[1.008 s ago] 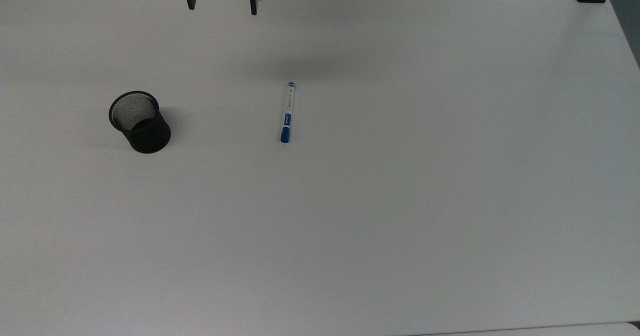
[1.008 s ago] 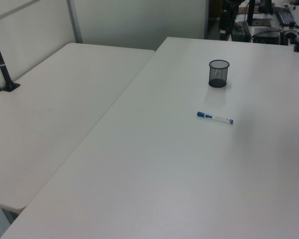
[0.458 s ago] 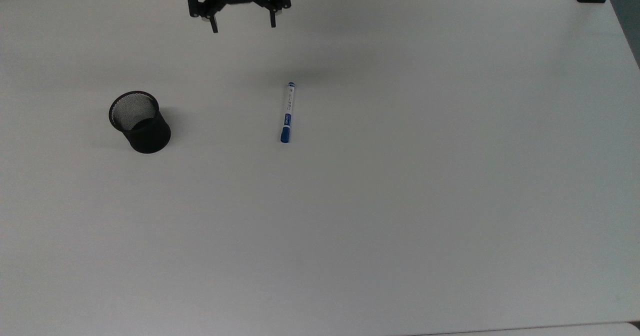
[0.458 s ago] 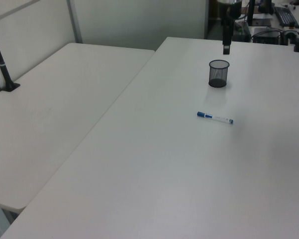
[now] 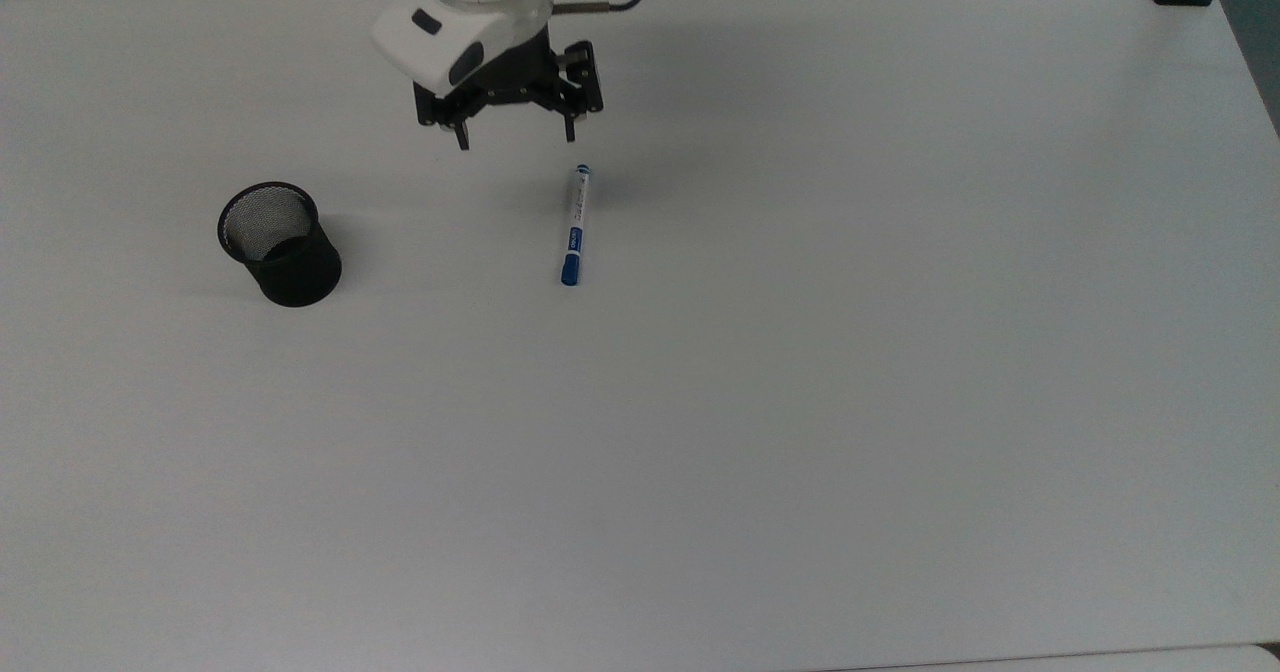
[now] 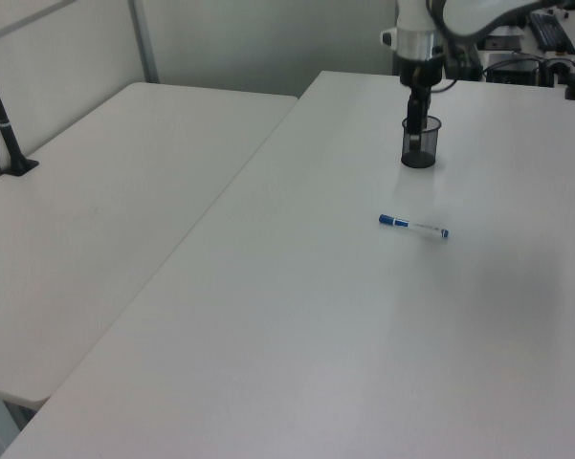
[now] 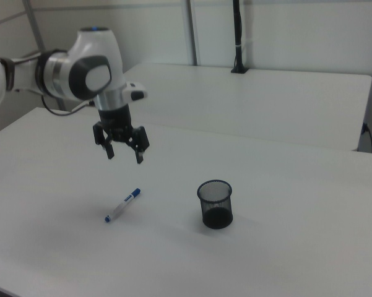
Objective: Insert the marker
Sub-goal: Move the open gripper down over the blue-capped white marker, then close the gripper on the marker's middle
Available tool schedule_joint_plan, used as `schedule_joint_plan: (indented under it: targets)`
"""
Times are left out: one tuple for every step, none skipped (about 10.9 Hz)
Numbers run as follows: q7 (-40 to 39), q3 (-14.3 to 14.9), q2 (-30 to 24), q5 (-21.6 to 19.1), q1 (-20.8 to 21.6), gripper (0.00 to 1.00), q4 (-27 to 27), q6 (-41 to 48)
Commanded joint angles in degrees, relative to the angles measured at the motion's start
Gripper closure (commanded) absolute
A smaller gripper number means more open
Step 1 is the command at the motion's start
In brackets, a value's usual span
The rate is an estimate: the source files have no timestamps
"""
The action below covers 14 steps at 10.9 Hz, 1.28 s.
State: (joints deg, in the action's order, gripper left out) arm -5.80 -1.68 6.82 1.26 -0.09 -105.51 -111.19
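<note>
Starting from the near side in the top view, you have bare white table (image 5: 760,472) and nothing to dodge. Farther in, the marker (image 5: 574,224) lies flat on the table near mid-width, its long axis running near to far, blue cap at the near end. Well apart from it, toward the top view's left, the black mesh cup (image 5: 280,244) stands upright with its mouth open. Farthest back, the pincer (image 5: 515,139) hangs above the table, released, fingers spread wide and holding nothing; it sits just beyond the marker's far tip and a little toward the top view's left. The right view shows it well clear of the surface, with the marker (image 7: 122,205) below it.

You are in the approach, as I read it. Bring the pincer nearer and slightly toward the top view's right until it centres over the white barrel, not the tip. Its fingers already straddle the marker's width, so you likely need little wrist turn. Descend straight, stop short of the table, then close on the barrel's middle so it hangs balanced for tipping into the cup.
</note>
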Motion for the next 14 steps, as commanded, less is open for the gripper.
schedule_joint_plan:
  targets:
    - [4.5, 0.0, 3.2, -0.7, 1.9, 0.02, -5.3, -9.3]
    - [7.1, 0.0, 5.4, -0.6, 2.1, 0.02, -5.3, -11.8]
    - [9.5, 0.0, 7.3, -0.4, 2.2, 0.03, -5.3, -14.6]
    - [11.0, -0.1, 8.5, -0.3, 2.2, 0.05, -5.3, -16.1]
    - [12.1, -0.3, 9.5, -0.2, 2.5, 0.11, -5.3, -17.2]
    - [12.8, -0.3, 10.3, -0.1, 2.9, 0.2, -5.3, -18.4]
    - [13.4, -0.3, 11.2, -0.1, 2.9, 0.26, -5.3, -19.8]
    - [13.8, -0.3, 11.9, -0.1, 2.9, 0.31, -5.3, -20.8]
    - [14.2, -0.3, 12.4, -0.1, 2.9, 0.38, -5.3, -21.7]
    - [14.5, -0.3, 13.0, -0.1, 3.0, 0.42, -5.3, -22.0]
    - [14.5, -0.3, 13.1, -0.1, 3.0, 0.53, -5.3, -22.3]
    - [14.5, -0.3, 13.1, -0.1, 2.9, 0.7, -5.2, -22.5]
    - [14.5, -0.3, 13.0, -0.1, 2.9, 0.86, -5.2, -22.5]
    - [14.5, -0.3, 13.0, -0.1, 2.8, 1.0, -5.0, -22.5]
